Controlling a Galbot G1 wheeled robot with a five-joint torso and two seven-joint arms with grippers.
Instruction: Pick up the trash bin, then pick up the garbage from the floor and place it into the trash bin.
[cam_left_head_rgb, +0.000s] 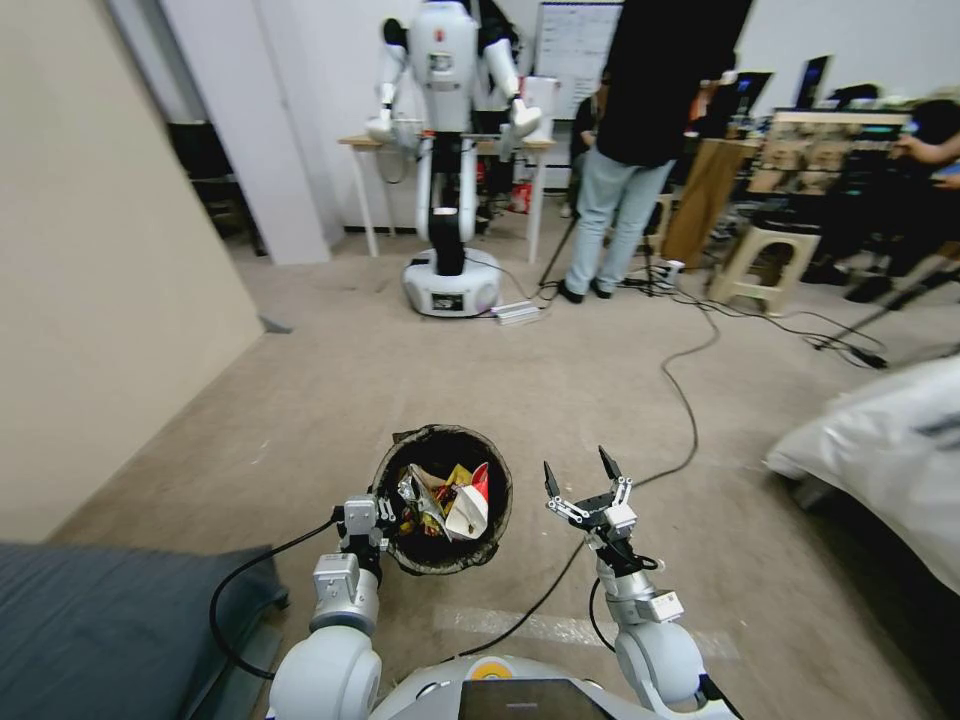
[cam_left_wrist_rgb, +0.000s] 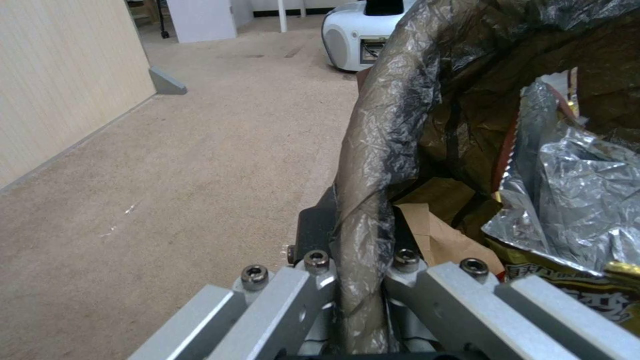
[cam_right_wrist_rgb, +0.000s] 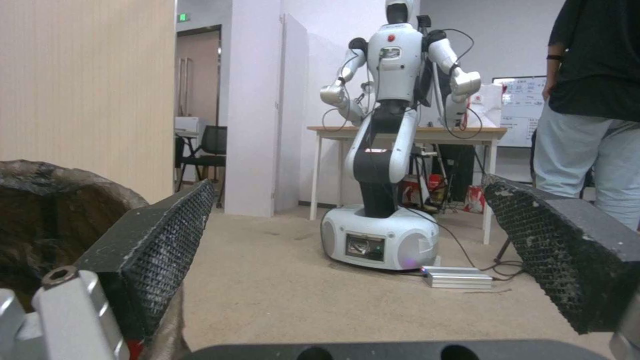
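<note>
Bin (cam_left_head_rgb: 441, 500) light, rim stiffish; left gripper (cam_left_head_rgb: 375, 517) clamped on its rim. Right gripper (cam_left_head_rgb: 582, 483) spread, empty.

Beige carpet (cam_left_head_rgb: 420, 370), tan wall (cam_left_head_rgb: 100, 250), wooden table (cam_right_wrist_rgb: 407, 131).

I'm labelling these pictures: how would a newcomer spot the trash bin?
Start at the beige carpet in front of the robot. Just ahead of its left claw, which grips the rim, is the trash bin: round, dark-bagged, with garbage inside.
</note>
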